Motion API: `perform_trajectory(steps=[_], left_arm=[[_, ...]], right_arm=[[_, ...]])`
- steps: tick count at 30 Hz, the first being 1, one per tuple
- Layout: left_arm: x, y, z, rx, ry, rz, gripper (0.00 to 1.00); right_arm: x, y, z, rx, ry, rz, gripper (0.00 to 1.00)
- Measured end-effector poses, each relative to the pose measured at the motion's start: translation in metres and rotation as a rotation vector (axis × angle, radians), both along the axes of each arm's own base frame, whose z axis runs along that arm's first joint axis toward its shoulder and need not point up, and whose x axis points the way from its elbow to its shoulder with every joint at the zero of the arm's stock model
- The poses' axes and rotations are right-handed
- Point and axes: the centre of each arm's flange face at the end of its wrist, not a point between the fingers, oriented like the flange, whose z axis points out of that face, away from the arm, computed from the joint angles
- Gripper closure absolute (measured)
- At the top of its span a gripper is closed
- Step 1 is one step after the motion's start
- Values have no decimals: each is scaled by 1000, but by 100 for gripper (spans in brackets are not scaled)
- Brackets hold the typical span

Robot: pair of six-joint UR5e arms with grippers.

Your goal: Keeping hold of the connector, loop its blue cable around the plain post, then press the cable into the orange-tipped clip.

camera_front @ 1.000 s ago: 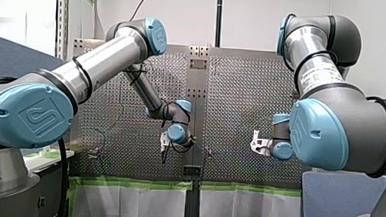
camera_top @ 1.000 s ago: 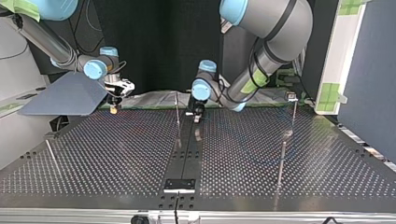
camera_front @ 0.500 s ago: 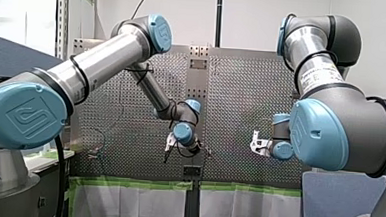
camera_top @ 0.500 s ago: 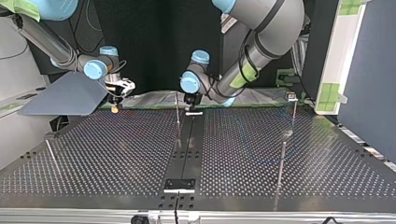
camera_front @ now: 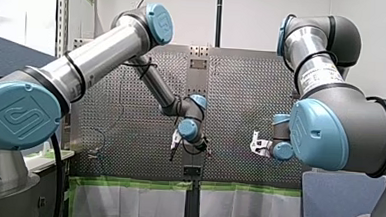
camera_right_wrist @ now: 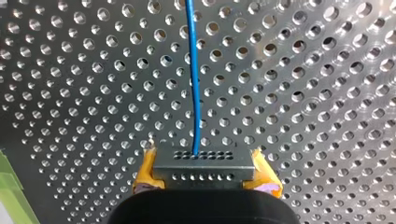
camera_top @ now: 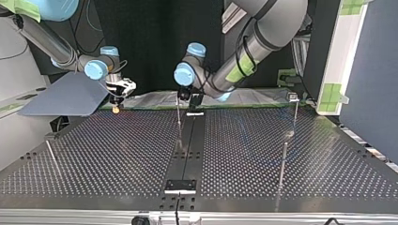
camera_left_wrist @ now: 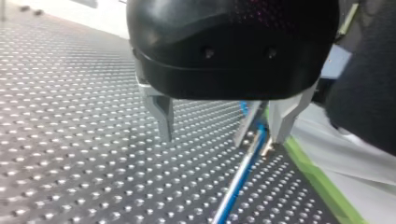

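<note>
Connector [camera_right_wrist: 204, 165], perforated grey block, shows only wrist-side, clamped in my right gripper's [camera_right_wrist: 204, 169] yellow pads [camera_right_wrist: 148, 169]. My parted left gripper [camera_left_wrist: 223, 135] hangs at its three o'clock, top view.

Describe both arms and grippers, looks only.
Both my left arm and my right arm: silver tubes, grey joints, light-blue caps with an embossed logo; a white label on my right. Black housing and bare metal fingers on my left gripper; black body and yellow pads on my right gripper.
</note>
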Motion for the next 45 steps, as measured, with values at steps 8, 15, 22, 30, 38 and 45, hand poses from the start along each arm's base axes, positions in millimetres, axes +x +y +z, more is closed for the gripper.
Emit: perform_trajectory(steps=[8,15,22,30,38,45], left_arm=[[-18,10,-14,14,6,3,0],[-51,9,-34,36,36,-35,0],[-62,-1,-36,6,21,-48,0],[-64,-8,-35,-31,-1,-49,0],[-66,-9,-35,-33,1,-51,0],[-67,-10,-35,-42,4,-49,0]], right_arm=[[3,3,-1,14,1,8,100],[0,3,-2,22,1,3,100],[0,3,-3,25,0,2,100],[0,3,-4,27,1,3,100],[-1,3,-5,28,1,2,100],[-1,3,-5,29,1,2,100]])
